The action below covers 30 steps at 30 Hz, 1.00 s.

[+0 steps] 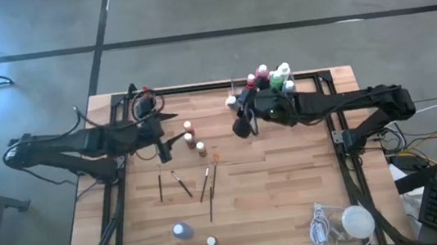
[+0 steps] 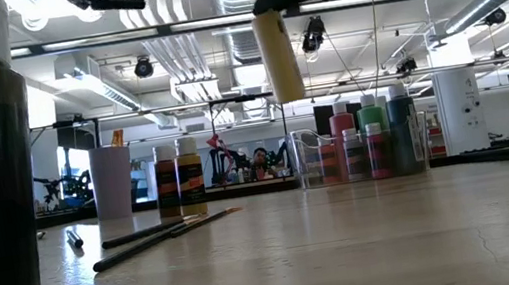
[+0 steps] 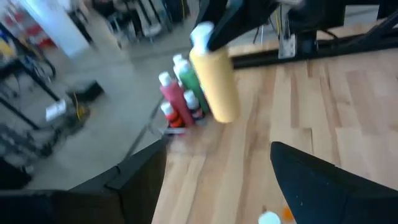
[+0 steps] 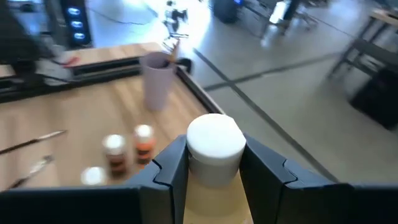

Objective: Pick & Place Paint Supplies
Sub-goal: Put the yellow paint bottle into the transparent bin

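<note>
My right gripper [image 1: 244, 125] hangs over the table's far middle, shut on a pale yellow paint bottle [image 2: 278, 56] with a white cap [image 4: 214, 144]. Just beyond it, a clear tray [image 2: 310, 159] holds red, green and other bottles [image 1: 273, 78]. My left gripper [image 3: 217, 186] is open and hovers near three small brown and orange bottles [image 1: 195, 138] that stand upright on the table. Several thin paintbrushes [image 1: 195, 186] lie flat on the table's middle. A bluish bottle [image 1: 183, 231] and a small white cap [image 1: 211, 241] sit near the near edge. My right gripper pinches the yellow bottle between its two fingers [image 4: 171, 168] at the neck [image 4: 214, 186], right under the white cap. The fingers come from the side. The bottle hangs below them, lifted clear of the table and slightly tilted [image 2: 284, 82].
A purple cup [image 4: 155, 78] stands near the far left corner. A white round lump with a coiled cord [image 1: 347, 223] lies at the near right corner. Black frame rails [image 1: 338, 125] run along the table's sides.
</note>
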Motion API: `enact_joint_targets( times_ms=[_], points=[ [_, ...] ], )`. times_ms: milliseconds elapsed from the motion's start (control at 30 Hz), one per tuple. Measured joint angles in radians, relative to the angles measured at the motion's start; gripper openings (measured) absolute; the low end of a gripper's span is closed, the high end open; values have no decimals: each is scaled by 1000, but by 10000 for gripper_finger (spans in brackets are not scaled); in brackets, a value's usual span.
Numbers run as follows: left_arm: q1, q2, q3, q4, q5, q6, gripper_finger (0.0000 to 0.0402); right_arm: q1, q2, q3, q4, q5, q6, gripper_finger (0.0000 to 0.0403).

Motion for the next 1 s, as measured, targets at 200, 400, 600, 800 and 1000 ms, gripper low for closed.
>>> enact_joint_targets(
  times_ms=[200, 400, 600, 800, 1000],
  points=[
    [0, -102, -185, 175, 4, 38, 291, -46, -38, -61, 23, 135, 34, 110],
    [0, -161, -326, 364, 5, 38, 291, -58, -56, -156, 124, 215, 28, 110],
    [0, -182, -399, 448, 5, 41, 291, -104, -70, -311, 320, 256, 23, 110],
    [0, -186, -410, 447, 5, 33, 291, -119, -96, -477, 622, 255, -32, 110],
    [0, -186, -409, 446, 5, 32, 291, -137, -99, -560, 723, 257, -58, 110]
  ],
)
